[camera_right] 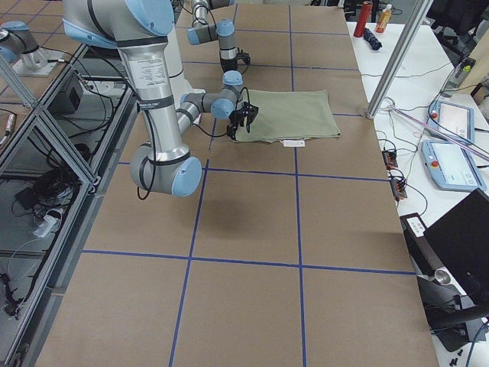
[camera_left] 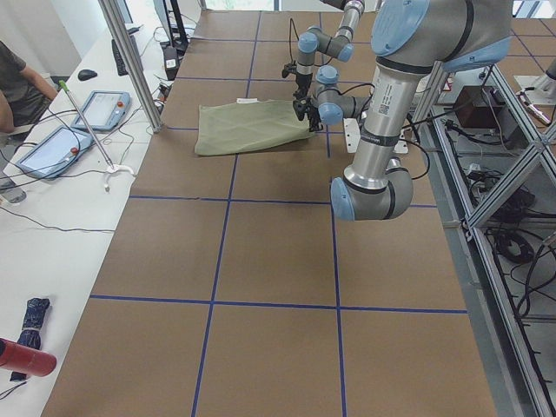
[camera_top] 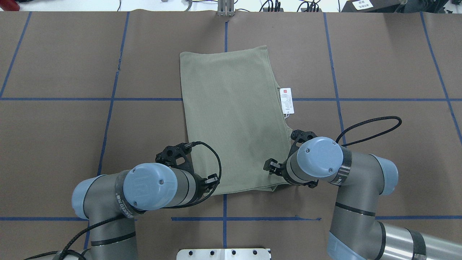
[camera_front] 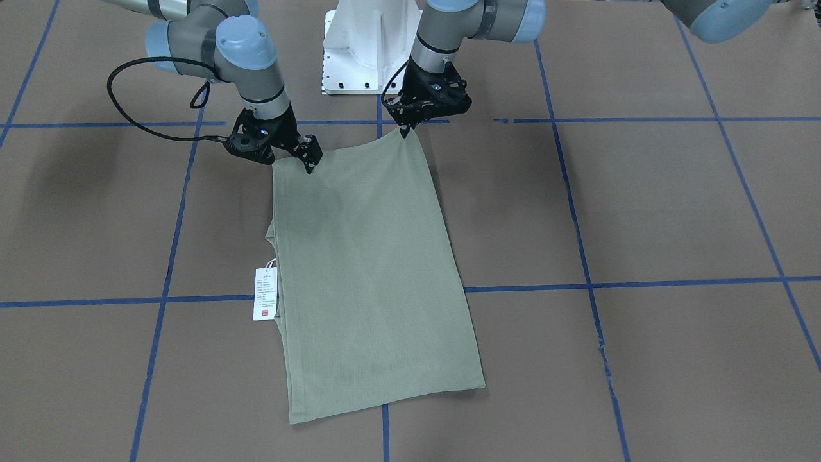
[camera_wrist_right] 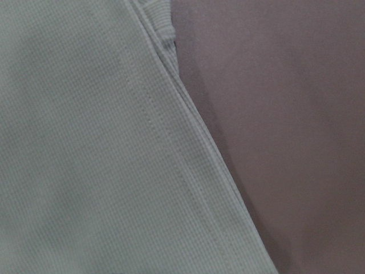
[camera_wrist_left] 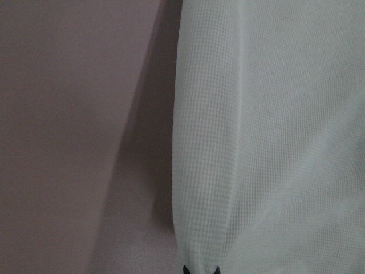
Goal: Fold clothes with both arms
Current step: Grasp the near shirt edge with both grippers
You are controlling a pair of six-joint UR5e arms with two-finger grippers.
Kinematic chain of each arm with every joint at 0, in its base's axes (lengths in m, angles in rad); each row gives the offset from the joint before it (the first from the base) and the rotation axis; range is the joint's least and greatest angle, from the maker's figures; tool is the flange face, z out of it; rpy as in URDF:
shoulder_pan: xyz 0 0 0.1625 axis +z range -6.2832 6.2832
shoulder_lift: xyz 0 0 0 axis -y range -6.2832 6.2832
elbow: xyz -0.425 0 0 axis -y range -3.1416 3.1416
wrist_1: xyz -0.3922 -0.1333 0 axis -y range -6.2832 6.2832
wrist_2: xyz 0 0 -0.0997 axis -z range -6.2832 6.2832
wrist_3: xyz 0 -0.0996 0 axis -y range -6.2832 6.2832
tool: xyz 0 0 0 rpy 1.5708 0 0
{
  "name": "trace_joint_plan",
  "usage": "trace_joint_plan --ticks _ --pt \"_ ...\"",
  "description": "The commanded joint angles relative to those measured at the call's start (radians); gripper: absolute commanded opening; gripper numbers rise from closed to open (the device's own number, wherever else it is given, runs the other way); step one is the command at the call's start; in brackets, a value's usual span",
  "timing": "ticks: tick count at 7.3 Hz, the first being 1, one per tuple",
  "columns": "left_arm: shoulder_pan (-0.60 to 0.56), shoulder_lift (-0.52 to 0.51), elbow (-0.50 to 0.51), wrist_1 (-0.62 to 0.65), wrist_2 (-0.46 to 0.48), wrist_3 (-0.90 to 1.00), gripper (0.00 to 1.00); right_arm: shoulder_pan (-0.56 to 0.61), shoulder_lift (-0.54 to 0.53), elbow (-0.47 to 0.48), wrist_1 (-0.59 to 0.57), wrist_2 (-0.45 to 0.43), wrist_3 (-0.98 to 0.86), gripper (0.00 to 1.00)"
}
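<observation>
Sage-green shirt (camera_front: 375,269), a flat folded rectangle, hang tag (camera_front: 265,293) out

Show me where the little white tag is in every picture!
Front-facing: tag just left of the green shirt.
Overhead: tag just right of the shirt.
Exterior left: too small to tell.
Exterior right: tag at the shirt's near edge.
Left wrist: not in it.
Right wrist: not in it.
Shared landmark: the shirt; the tag lies beside one long edge.

Bare table (camera_front: 641,205) flanking shirt (camera_front: 372,269), white pedestal (camera_front: 359,51) near its robot-side edge
</observation>
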Motion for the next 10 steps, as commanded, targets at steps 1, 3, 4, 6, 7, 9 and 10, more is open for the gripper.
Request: trace_joint_plan --ticks 1,3,4,6,7,9,10 --pt "0.002 0.0 0.002 0.0 0.0 0.0 0.0 -0.001 0.002 -0.003 0.0 0.0 -0.001 1.0" --pt "0.0 0.0 0.002 0.0 0.0 0.0 0.0 -0.002 0.001 -0.004 0.0 0.0 0.001 0.79" --pt "0.0 0.0 0.002 0.0 0.0 0.0 0.0 -0.002 0.001 -0.004 0.0 0.002 -0.001 0.51" --pt "0.0 0.0 0.002 0.0 0.0 0.0 0.0 -0.002 0.001 -0.003 0.003 0.005 -0.001 0.21" --pt "0.0 0.0 0.0 0.0 0.0 0.0 0.0 -0.002 0.002 -0.003 0.003 0.006 -0.002 0.07" --pt "0.0 0.0 -0.001 0.0 0.0 0.0 0.0 -0.002 0.017 -0.003 0.0 0.006 -0.002 0.0" --pt "0.0 0.0 -0.003 0.0 0.0 0.0 0.0 -0.002 0.023 -0.003 0.002 0.008 -0.001 0.0"
